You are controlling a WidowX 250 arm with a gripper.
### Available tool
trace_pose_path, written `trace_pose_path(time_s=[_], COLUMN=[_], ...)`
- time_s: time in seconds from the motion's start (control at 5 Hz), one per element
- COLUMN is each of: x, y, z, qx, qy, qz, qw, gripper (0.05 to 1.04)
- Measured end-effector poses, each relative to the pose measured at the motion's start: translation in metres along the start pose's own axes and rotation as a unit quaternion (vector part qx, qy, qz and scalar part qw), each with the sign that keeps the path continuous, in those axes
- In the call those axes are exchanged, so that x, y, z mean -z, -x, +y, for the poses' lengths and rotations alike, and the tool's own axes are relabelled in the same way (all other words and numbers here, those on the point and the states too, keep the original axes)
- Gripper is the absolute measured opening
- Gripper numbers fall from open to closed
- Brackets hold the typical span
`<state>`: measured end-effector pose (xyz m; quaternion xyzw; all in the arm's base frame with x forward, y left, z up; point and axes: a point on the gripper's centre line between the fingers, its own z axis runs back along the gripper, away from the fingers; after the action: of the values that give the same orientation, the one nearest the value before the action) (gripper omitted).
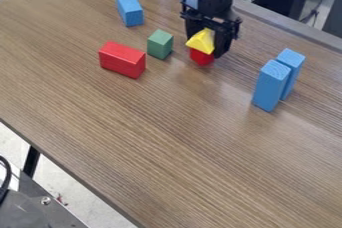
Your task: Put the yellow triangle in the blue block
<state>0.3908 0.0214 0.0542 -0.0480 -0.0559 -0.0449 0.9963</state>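
The black gripper (pixel 209 43) hangs down at the upper middle of the table, around the yellow triangle (pixel 201 41). Directly below the triangle is a small red block (pixel 201 57), partly covered by it; whether the two touch is unclear. To the right stand two upright blue blocks side by side, the front one (pixel 270 86) nearer the camera and the rear one (pixel 292 67) just behind it. Another blue block (pixel 129 9) is at the upper left, well apart from the gripper.
A green block (pixel 159 44) stands close to the left of the gripper. Further left lies a larger red block (pixel 123 60). The wooden table's (pixel 167 142) far edge runs behind the arm, with dark equipment and cables beyond it.
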Motion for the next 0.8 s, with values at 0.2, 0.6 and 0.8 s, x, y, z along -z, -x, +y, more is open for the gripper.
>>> trace_pose_path(time_s=[0.2, 0.6, 0.8], x=[-0.033, -0.067, -0.060], y=[-0.004, -0.021, -0.038], z=[-0.009, -0.056, -0.089], qx=[0.002, 0.017, 0.051], qy=[-0.004, -0.017, -0.017], qz=[-0.017, -0.007, 0.012], qw=[0.9999, 0.9997, 0.9985], gripper=[0.732, 0.732, 0.732])
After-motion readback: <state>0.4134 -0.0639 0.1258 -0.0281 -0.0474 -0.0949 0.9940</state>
